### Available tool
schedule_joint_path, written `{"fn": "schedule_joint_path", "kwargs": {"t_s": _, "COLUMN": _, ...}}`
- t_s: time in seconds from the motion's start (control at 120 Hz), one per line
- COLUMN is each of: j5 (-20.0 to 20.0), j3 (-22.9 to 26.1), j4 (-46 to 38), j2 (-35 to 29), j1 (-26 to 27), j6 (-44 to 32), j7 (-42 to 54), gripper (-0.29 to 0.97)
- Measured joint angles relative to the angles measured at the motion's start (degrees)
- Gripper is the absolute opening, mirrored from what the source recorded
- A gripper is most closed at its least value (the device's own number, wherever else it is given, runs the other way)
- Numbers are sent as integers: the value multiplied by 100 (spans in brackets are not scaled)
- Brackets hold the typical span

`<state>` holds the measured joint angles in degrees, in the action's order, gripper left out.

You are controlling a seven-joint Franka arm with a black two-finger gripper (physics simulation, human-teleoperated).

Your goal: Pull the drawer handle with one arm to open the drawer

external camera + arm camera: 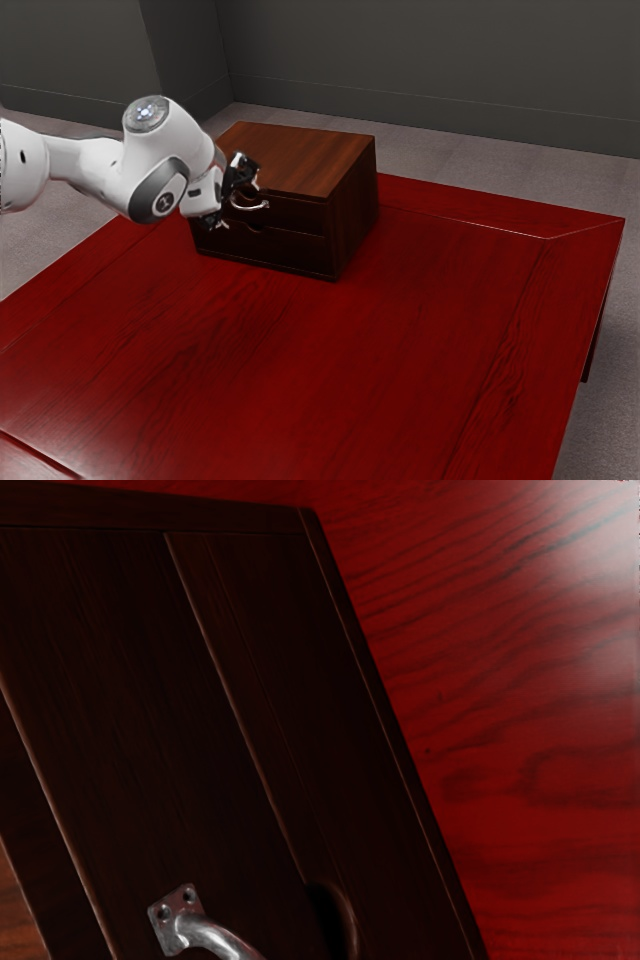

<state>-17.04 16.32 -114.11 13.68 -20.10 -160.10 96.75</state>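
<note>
Silver handle (205, 936) lies just beside the gripper (243, 183).

Red wood-grain surface (400, 350) with a framed border, its mitred seam running out toward 3 o'clock. Grey floor (470, 140) borders it from 9 through 12 to 3 o'clock. Dark wall (420, 45) stands beyond at 12 o'clock, with what may be a corner near 11 o'clock.
</note>
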Motion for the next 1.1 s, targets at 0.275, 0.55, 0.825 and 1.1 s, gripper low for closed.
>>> {"fn": "schedule_joint_path", "kwargs": {"t_s": 0.275, "j5": -8, "j3": -83, "j4": 182, "j2": 426, "j1": -31, "j6": -95, "j7": -6, "gripper": 68}}
{"fn": "schedule_joint_path", "kwargs": {"t_s": 0.55, "j5": -2, "j3": -203, "j4": 278, "j2": 632, "j1": -30, "j6": -398, "j7": -10, "gripper": 68}}
{"fn": "schedule_joint_path", "kwargs": {"t_s": 0.825, "j5": -6, "j3": -316, "j4": 352, "j2": 808, "j1": -47, "j6": -536, "j7": -11, "gripper": 68}}
{"fn": "schedule_joint_path", "kwargs": {"t_s": 1.1, "j5": -8, "j3": -433, "j4": 392, "j2": 964, "j1": 6, "j6": -662, "j7": -10, "gripper": 68}}
